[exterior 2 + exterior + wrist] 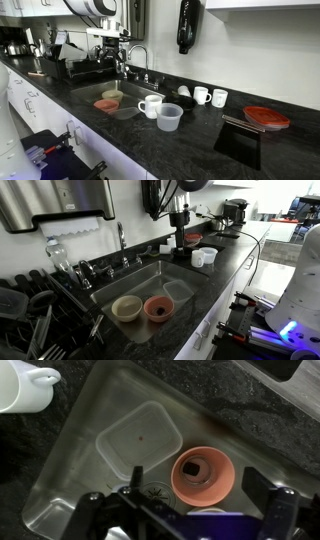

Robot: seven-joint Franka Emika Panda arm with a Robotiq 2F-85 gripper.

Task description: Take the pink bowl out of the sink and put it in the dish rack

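The pink bowl point(158, 308) sits upright on the floor of the sink point(120, 288), beside a beige bowl point(127, 307). It also shows in an exterior view point(106, 104) and in the wrist view point(202, 475), where something small and dark lies inside it. My gripper point(180, 250) hangs well above the sink, open and empty; it also shows in an exterior view point(110, 55). In the wrist view my open fingers point(200, 495) frame the bowl far below. The dish rack point(40, 315) stands beside the sink, full of dark utensils, and also shows in an exterior view point(75, 68).
A clear plastic container point(140, 435) lies in the sink next to the pink bowl. The chrome faucet point(135, 55) stands behind the basin. White mugs point(150, 105), a clear cup point(169, 118) and a red-lidded container point(266, 118) stand on the black counter.
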